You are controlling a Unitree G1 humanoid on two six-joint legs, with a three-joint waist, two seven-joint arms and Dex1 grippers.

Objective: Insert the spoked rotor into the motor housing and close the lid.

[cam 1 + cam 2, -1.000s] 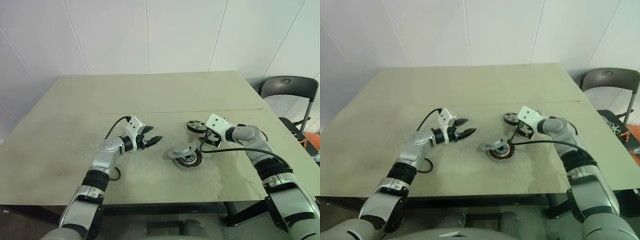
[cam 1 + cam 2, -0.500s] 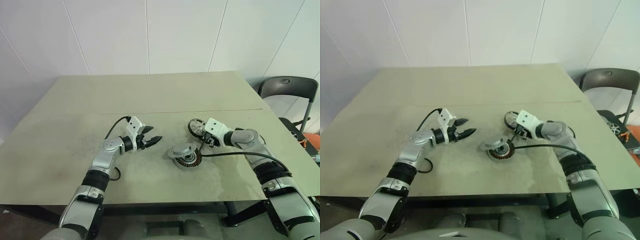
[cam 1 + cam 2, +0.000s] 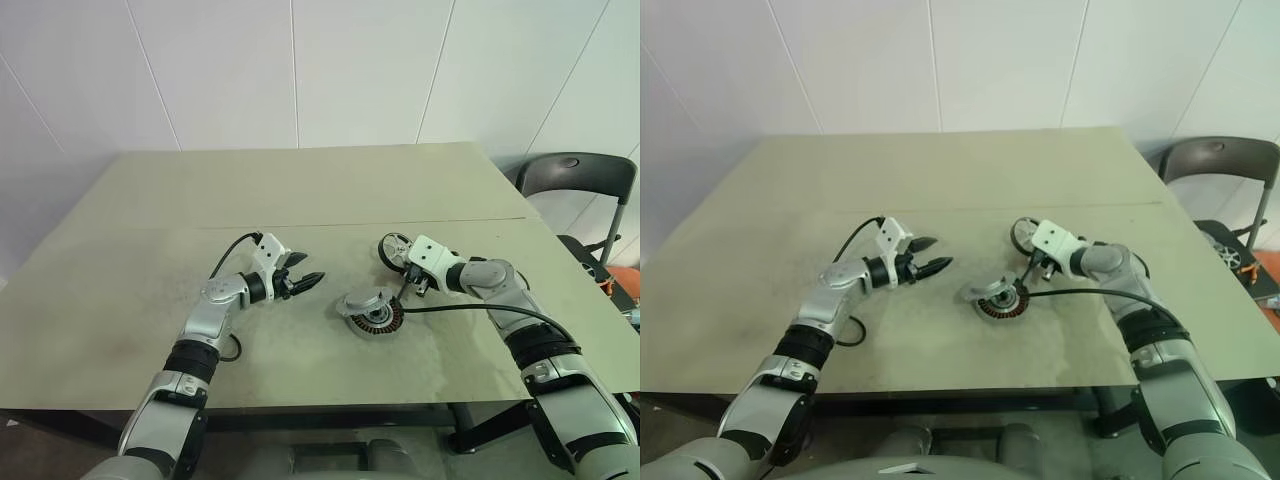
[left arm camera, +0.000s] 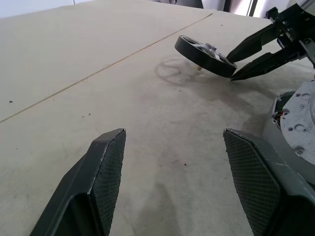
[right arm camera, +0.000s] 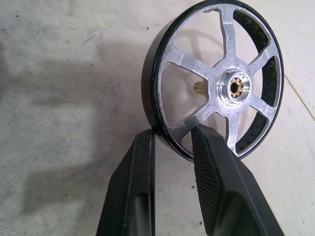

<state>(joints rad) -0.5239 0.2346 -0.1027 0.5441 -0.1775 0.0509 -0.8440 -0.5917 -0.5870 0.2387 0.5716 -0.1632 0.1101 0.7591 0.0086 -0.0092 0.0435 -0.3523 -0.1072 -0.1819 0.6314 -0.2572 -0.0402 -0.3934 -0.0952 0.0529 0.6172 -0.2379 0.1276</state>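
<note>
Black-rimmed spoked rotor, silver spokes and a small brass-tipped hub, pinched at its edge by the right claw; head views place it tilted up off the beige surface, just beyond the motor housing, which lies between the two arms with its copper windings showing and a grey lid resting askew across its top. Left claw, jaws apart and holding nothing, hovers just to the left of the housing. Left wrist view: rotor held aslant above its own shadow, the two right fingertips gripping only the near rim; housing wall at the frame edge. Right wrist view: fingers closed on a narrow arc of the rim, one pad outside, one between the spokes. Hazards, as judged: the bite is shallow and off-centre, so the wheel could swing or slip out during transfer; the lid sits over the opening, so lowering the rotor now would likely jam against it unless the idle left claw first moves it; a tilted approach could catch the hub pin on the windings and miss the centre hole.
</note>
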